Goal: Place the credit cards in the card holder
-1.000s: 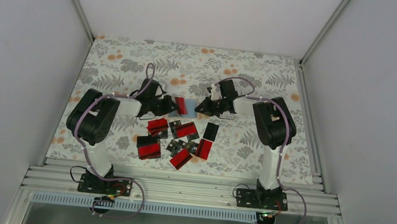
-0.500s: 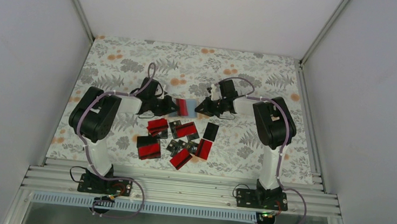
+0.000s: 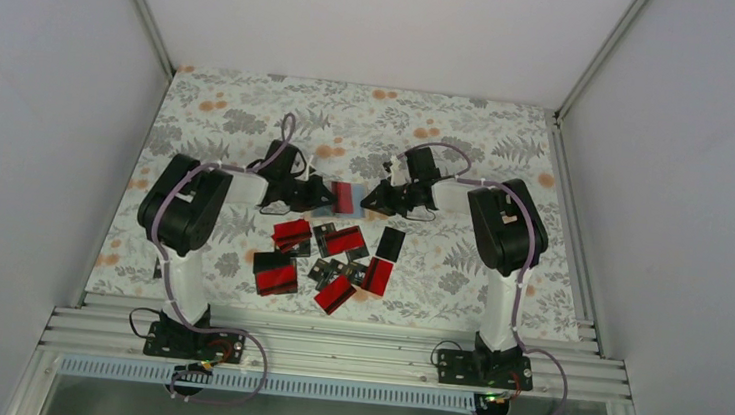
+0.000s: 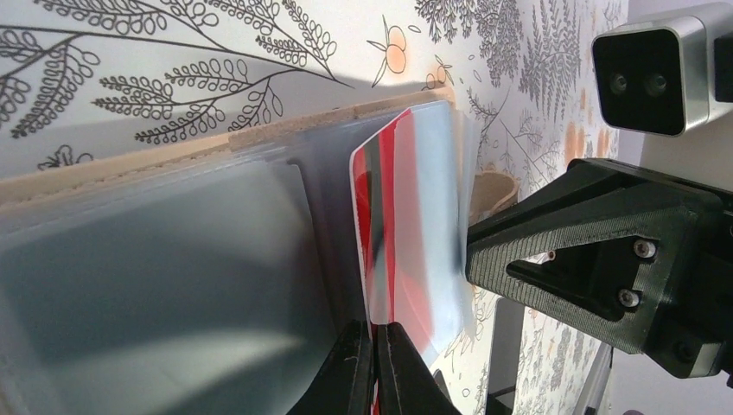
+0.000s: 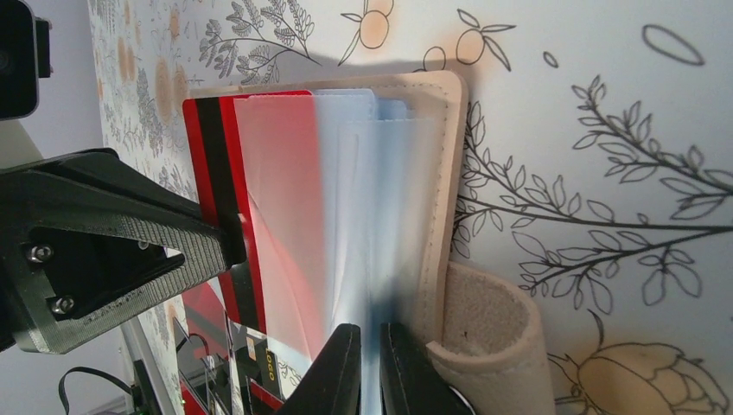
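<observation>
The card holder (image 3: 356, 197) lies open mid-table, tan rim (image 5: 449, 173) outside and pale clear sleeves (image 5: 372, 199) inside. My left gripper (image 3: 321, 199) (image 4: 377, 367) is shut on the edge of a red-and-black credit card (image 4: 389, 233) (image 5: 226, 164). That card sits partly inside a sleeve. My right gripper (image 3: 369, 200) (image 5: 372, 367) reaches in from the opposite side. It is shut on the thin clear sleeves beside the holder's curled tan snap tab (image 5: 493, 346). Several more credit cards (image 3: 334, 260) lie scattered in front of the holder.
Floral cloth (image 3: 470, 136) covers the table, with grey walls on three sides. The loose cards lie between the two arm bases, near the metal front rail (image 3: 331, 350). The two grippers face each other closely over the holder.
My left arm has moved only slightly right, still holding the red-and-black card at the holder. The right gripper has stayed where it was, holding the sleeves.
</observation>
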Controlling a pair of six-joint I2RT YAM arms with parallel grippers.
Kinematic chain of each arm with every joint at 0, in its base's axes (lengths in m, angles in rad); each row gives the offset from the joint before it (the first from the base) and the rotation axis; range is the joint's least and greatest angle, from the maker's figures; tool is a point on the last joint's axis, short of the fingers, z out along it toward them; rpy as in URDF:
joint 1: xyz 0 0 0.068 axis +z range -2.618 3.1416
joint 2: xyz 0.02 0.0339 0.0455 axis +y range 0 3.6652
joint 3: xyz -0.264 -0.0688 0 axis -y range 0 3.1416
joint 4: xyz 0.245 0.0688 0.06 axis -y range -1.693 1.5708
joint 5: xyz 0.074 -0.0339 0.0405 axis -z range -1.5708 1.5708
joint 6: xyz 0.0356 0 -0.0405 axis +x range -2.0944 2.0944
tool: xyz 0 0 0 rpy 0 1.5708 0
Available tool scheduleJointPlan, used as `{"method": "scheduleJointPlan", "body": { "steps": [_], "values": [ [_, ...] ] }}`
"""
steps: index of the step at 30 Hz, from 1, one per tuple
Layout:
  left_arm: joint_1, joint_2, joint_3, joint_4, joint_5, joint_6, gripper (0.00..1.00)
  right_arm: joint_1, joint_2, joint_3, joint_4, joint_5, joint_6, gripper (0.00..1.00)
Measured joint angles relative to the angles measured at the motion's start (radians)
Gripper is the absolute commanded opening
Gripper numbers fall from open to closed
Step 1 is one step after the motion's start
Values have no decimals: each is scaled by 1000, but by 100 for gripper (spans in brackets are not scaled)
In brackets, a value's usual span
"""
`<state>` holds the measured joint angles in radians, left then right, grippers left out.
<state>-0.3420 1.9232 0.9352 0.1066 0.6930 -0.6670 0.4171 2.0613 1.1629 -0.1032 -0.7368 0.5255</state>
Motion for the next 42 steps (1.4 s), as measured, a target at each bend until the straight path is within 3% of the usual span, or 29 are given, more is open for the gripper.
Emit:
{"method": "scheduleJointPlan", "body": {
  "steps": [14, 42],
  "values": [
    [-1, 2, 15, -71, 4, 87, 2, -2, 10, 14, -13, -11, -5, 8],
    [-24, 53, 54, -32, 40, 40, 2, -2, 10, 14, -14, -12, -5, 8]
  ]
}}
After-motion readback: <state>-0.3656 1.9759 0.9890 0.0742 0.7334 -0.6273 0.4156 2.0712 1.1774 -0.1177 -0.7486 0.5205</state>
